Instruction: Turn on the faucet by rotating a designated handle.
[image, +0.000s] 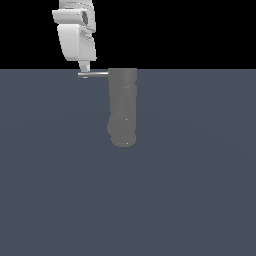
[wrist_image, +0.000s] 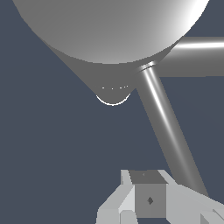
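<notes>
A flat, matte slate-blue floor (image: 190, 200) fills the lower part of the exterior view up to a straight horizon, above which lies a plain black backdrop (image: 200, 30), all under even light that casts no clear shadows.

Grey faucet (image: 122, 105) standing upright.
Its thin handle (image: 97, 74) juts level toward the exterior view's left from the top.
</notes>
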